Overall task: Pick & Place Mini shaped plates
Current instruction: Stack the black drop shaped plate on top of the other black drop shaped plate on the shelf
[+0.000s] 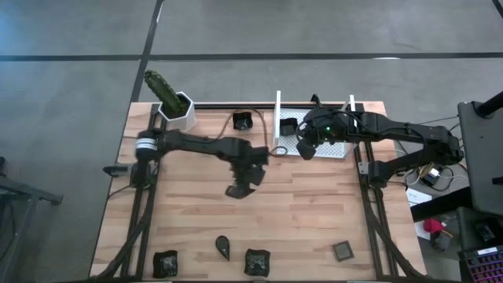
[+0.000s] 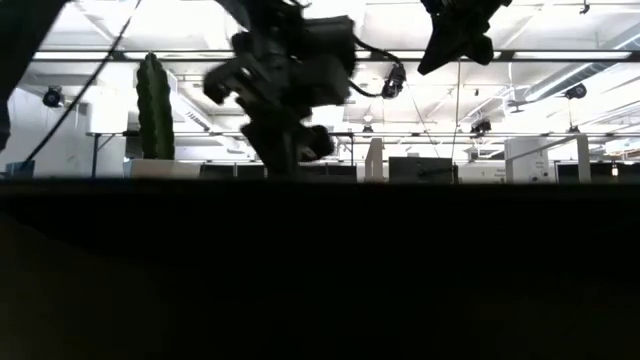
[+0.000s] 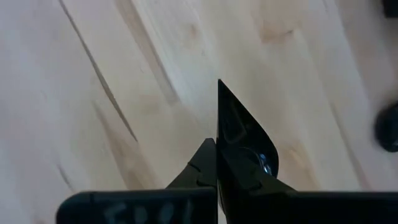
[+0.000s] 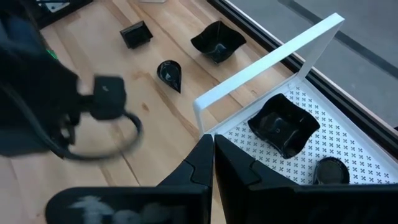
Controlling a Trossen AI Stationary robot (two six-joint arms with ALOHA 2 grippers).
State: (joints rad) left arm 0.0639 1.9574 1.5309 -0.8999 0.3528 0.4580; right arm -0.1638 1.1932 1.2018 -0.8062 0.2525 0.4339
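My left gripper (image 1: 240, 187) hovers over the middle of the wooden table, shut on a dark glossy mini plate (image 3: 241, 134). My right gripper (image 1: 306, 148) hangs shut above the white perforated tray (image 1: 332, 149) at the far edge and holds nothing. In the right wrist view the tray (image 4: 354, 134) has a wavy square plate (image 4: 283, 127) and a round one (image 4: 329, 171) lying on its floor. More mini plates lie flat near the table's near edge: a square (image 1: 165, 263), a teardrop (image 1: 224, 248), a square (image 1: 257, 262) and a flat square (image 1: 343, 251). Another plate (image 1: 242, 120) lies left of the tray. My left gripper pinches the mini plate between its two fingers, coming from above. The plate stands on edge in the hold, its pointed corner (image 3: 221, 87) sticking out past the fingertips. It is lifted clear of the table.
A white hexagonal pot with a green cactus (image 1: 174, 104) stands at the far left corner. The tray has upright white walls (image 4: 273, 59). The right wrist view shows three more plates on the wood (image 4: 137, 34), (image 4: 217, 40), (image 4: 169, 74). Bare wood lies between the arms and the near row.
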